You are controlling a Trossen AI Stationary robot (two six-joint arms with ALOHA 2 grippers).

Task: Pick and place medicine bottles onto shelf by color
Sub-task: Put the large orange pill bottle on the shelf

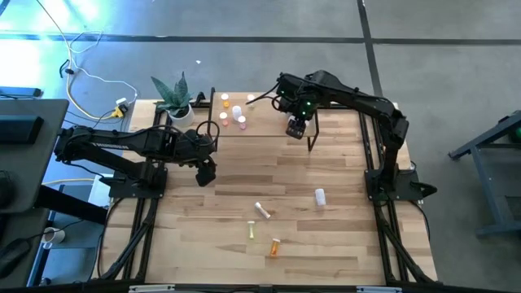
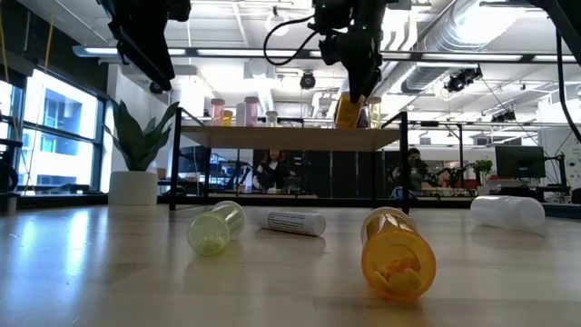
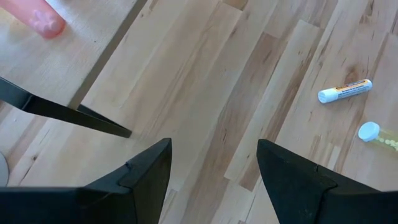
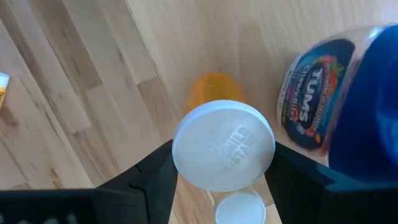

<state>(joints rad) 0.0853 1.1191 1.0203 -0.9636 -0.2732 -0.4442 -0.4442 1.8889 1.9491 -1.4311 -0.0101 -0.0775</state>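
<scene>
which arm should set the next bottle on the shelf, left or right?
Right. The right gripper is shut on an orange bottle and hangs over the shelf, beside the blue bottle. The left gripper is open and empty, over bare table off the shelf's edge.

My right gripper (image 1: pixel 295 129) is clamped on an orange bottle (image 4: pixel 214 93) over the shelf (image 1: pixel 269 114), with a blue bottle (image 4: pixel 348 118) just beside it crowding that side. More bottles (image 1: pixel 234 114) fill the shelf's 9 o'clock end. The plant (image 1: pixel 177 99) blocks the table's 11 o'clock corner. The mid-table lies clear around my open left gripper (image 1: pixel 206 172); loose bottles (image 1: pixel 262 212) lie toward 6 o'clock.
</scene>
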